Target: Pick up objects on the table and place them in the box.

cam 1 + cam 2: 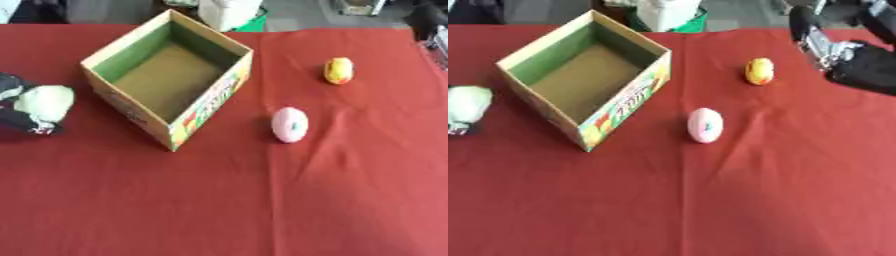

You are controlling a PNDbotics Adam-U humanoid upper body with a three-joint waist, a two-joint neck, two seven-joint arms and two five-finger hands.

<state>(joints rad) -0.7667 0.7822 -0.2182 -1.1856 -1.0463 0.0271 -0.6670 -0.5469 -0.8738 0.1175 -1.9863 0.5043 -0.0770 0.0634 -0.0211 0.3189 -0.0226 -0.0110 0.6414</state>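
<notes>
An open cardboard box [208, 106] with a printed front wall stands left of centre, and I see nothing inside it. At the left edge my left hand [19, 117] is curled round a pale green rounded object [45, 102], level with the box's left corner. A pink oval object [290, 124] lies on the cloth to the right of the box. Farther back and right is a yellow object [339, 70]. In the right eye view my right hand [822, 44] hangs at the upper right, above the table's far right corner and clear of the yellow object.
A red cloth [262, 200] covers the whole table, with a wide stretch of bare cloth in front. Beyond the far edge stand a white thing [229, 12] and something green. The table's right edge runs close to my right arm [868, 67].
</notes>
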